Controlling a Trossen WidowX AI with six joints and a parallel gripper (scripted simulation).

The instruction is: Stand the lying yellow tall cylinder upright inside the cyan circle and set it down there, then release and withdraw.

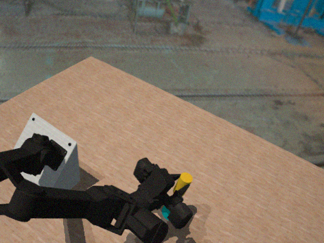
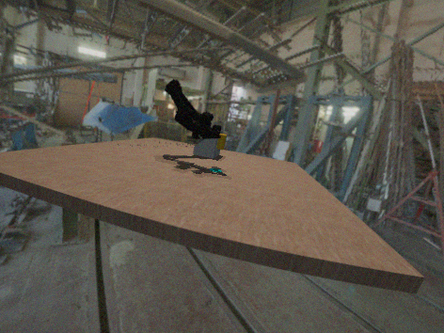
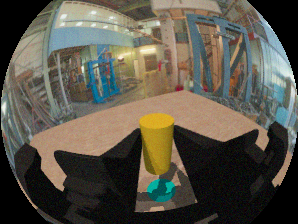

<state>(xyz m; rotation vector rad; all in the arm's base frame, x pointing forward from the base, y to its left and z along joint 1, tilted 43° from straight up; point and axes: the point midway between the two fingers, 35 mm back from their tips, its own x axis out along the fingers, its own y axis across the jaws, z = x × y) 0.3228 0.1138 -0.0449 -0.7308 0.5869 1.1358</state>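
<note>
The yellow tall cylinder is held in the air above the table and looks upright in the exterior view. My gripper is shut on it, one finger on each side. The cyan circle lies flat on the table, partly in the arm's shadow. In the top view the gripper hides most of the circle. In the wrist view the circle shows just below the cylinder's lower end, with a gap between them in the picture.
A grey wedge-shaped block with a pale sloped face stands on the wooden table near the arm's base side. The arm reaches past it. The table's edges show in the top and exterior views.
</note>
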